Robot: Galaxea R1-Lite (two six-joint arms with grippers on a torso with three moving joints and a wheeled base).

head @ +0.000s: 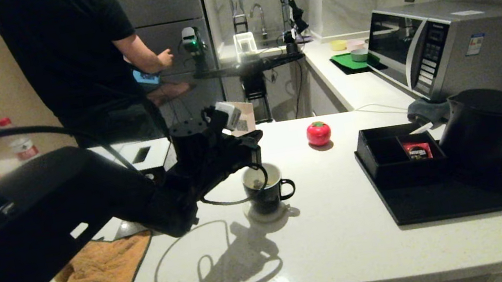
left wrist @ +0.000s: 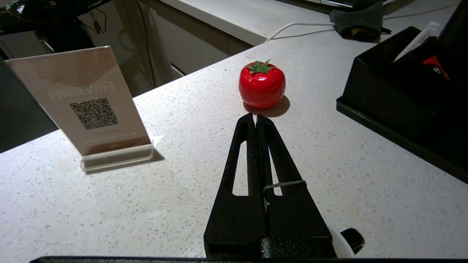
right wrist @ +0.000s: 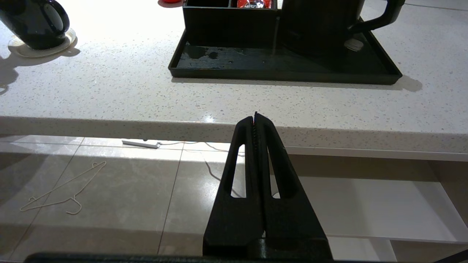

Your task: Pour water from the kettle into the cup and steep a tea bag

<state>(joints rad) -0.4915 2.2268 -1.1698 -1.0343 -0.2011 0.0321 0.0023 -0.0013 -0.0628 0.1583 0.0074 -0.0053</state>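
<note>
The black cup (head: 266, 191) with its white inside stands on a coaster at mid-table. My left gripper (head: 257, 135) hovers just above its rim, shut; a thin grey string (left wrist: 285, 183) runs out from between the fingers and over one of them. The tea bag's pouch is in the cup under the gripper. Only the cup's white rim (left wrist: 342, 243) and black handle show in the left wrist view. The black kettle (head: 488, 130) stands upright on the black tray (head: 464, 201) at the right. My right gripper (right wrist: 255, 116) is shut and empty, low in front of the table's edge.
A red tomato-shaped item (head: 318, 133) sits beyond the cup. A QR sign (left wrist: 87, 106) stands behind the cup, an orange cloth (head: 101, 270) lies near left. A black box (head: 382, 151) holding a red packet (head: 416, 151) is on the tray. A microwave (head: 446, 47) and a person (head: 70, 63) are behind.
</note>
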